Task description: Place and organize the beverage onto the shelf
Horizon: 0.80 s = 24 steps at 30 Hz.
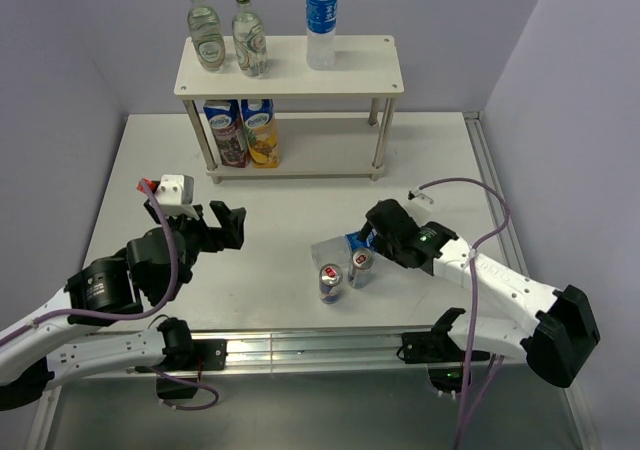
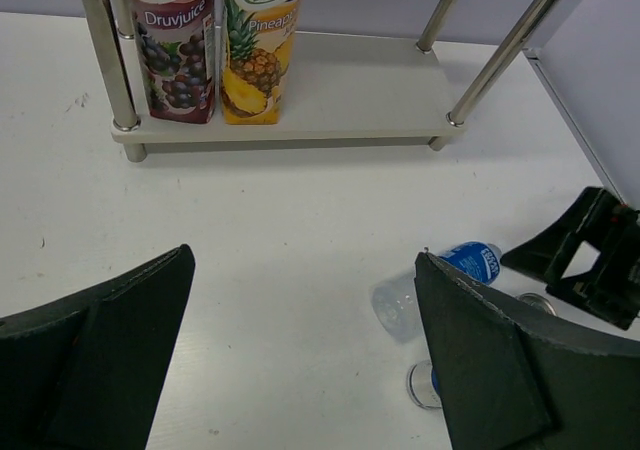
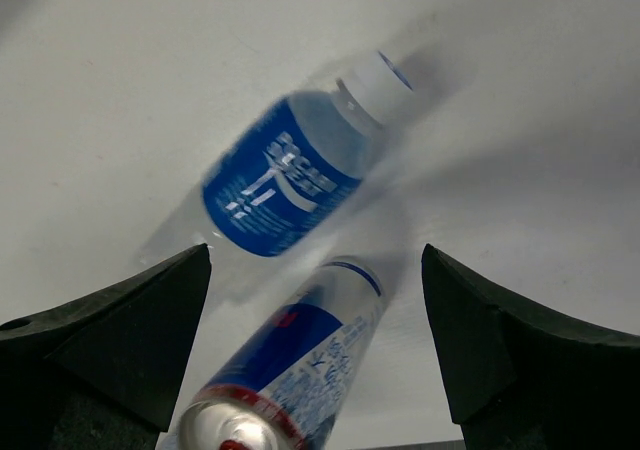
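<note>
at the back of the white table (image 1: pixel 290 200) stands the shelf (image 1: pixel 290 65), cream, two boards on metal posts, already half stocked. in front of the shelf and to its left, the left gripper (image 2: pixel 303 300) is held high, fingers spread wide with nothing between them, facing the lower board. in front of the shelf to its right, the right gripper (image 3: pixel 315 270) is released too and holds nothing; it is poised over the loose drinks, i'd guess to take one.

on the shelf's lower board, at the left end, the grape carton (image 2: pixel 170 40) and the pineapple carton (image 2: pixel 255 45) stand close together, fronts out. both read "fontana". the first adds "druvjuice", the second "pineap", then the frame cuts it.

on the shelf's top board an upright water bottle (image 1: pixel 321 25) stands right of the middle. the left glass bottle (image 1: pixel 207 35) and the right glass bottle (image 1: pixel 249 40) stand at the left end, like beside like.

well in front of the shelf the lying water bottle (image 3: pixel 290 170) rests on its side, its blue label too blurred to read. just beyond it from the shelf, the silver can (image 1: pixel 360 267) and the second can (image 1: pixel 330 283) look upright, lettering too small to read.
</note>
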Each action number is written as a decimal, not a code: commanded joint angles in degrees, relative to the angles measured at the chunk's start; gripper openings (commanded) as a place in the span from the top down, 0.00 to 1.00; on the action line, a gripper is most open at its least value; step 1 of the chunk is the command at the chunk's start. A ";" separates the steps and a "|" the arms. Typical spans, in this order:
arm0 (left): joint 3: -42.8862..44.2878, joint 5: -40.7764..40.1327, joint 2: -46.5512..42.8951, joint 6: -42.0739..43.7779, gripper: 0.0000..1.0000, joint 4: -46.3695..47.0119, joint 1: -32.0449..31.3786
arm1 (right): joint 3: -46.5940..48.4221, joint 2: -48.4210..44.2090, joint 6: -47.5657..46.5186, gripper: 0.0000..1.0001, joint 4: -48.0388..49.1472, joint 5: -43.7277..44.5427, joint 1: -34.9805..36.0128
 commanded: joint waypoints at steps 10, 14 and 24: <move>-0.32 0.69 0.20 0.65 0.02 1.61 -0.41 | -0.82 13.71 1.83 0.07 11.88 -3.18 0.29; -0.41 0.33 0.37 0.73 0.02 1.43 -0.50 | 3.23 18.11 0.60 0.07 13.82 -3.62 0.38; -0.68 -0.02 0.46 1.17 0.01 1.26 -0.59 | 9.21 26.37 -0.64 0.08 17.07 -3.62 0.47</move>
